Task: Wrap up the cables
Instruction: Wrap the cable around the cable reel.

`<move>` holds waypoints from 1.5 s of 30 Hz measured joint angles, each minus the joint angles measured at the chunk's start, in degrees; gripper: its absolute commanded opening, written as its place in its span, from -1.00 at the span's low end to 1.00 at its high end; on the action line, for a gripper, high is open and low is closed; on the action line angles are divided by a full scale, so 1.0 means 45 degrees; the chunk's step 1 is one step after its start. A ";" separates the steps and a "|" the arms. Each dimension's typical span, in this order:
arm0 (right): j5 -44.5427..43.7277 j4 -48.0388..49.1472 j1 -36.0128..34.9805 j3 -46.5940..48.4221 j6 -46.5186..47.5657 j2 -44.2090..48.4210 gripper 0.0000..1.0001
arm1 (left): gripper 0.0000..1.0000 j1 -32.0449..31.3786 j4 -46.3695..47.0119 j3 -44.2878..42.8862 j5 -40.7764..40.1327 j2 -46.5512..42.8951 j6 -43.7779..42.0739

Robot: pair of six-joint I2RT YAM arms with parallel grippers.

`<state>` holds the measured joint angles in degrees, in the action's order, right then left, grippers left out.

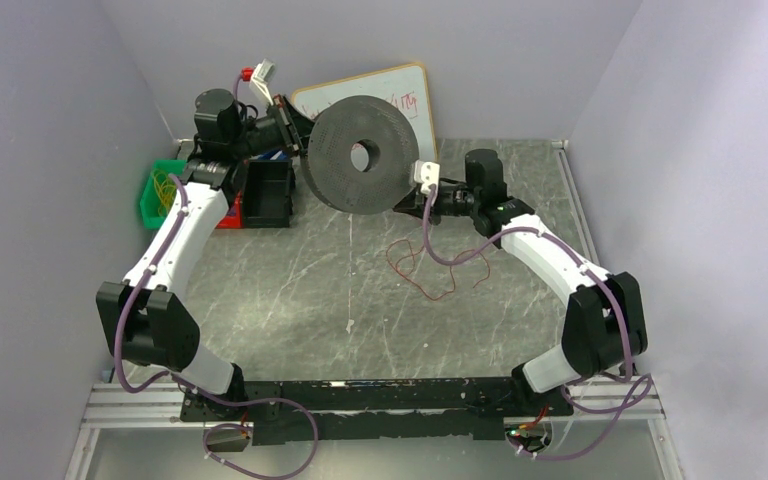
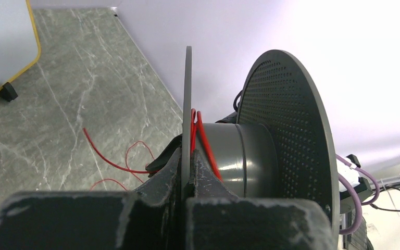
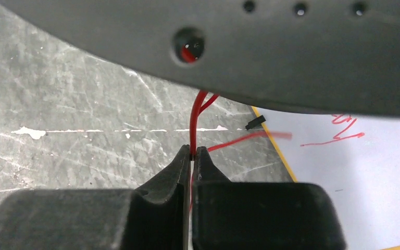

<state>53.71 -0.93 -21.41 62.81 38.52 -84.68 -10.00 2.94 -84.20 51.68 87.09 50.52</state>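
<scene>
The jaws of the left gripper (image 2: 188,156) are clenched on the thin rim of one disc of the black spool (image 1: 335,150). The spool hangs upright with its centre hole facing the overhead camera. Its lower edge is clear of the table (image 1: 290,300). A few turns of the red cable (image 2: 193,130) lie on the spool's hub, against the gripped disc. To the right, the jaws of the right gripper (image 3: 193,152) are closed on the cable just below the spool's edge. The cable runs from there up to the spool. Its loose part lies in open curls on the table, below the spool and near the right arm. A whiteboard (image 1: 405,95) leans behind the spool
</scene>
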 measured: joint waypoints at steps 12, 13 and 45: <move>-0.1389 -0.2555 -0.1632 0.0714 0.0554 -0.0267 -1.00 | -0.95 -0.0068 -0.3755 -0.1156 -0.3016 0.0000 -0.3240; -0.1622 -0.2982 -0.2040 0.0981 0.0651 -0.0262 -1.00 | -0.95 -0.0160 -0.4114 -0.1156 -0.3517 0.0000 -0.3594; -0.4473 -0.9831 -0.4148 0.6436 0.0359 -0.2773 -1.00 | -0.95 -0.5217 -0.4381 0.0583 -1.2522 -0.0058 -1.1006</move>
<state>33.58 -45.17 -40.07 91.77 40.14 -97.17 -33.47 -16.78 -81.58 -4.67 86.83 0.99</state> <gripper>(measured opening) 0.026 0.050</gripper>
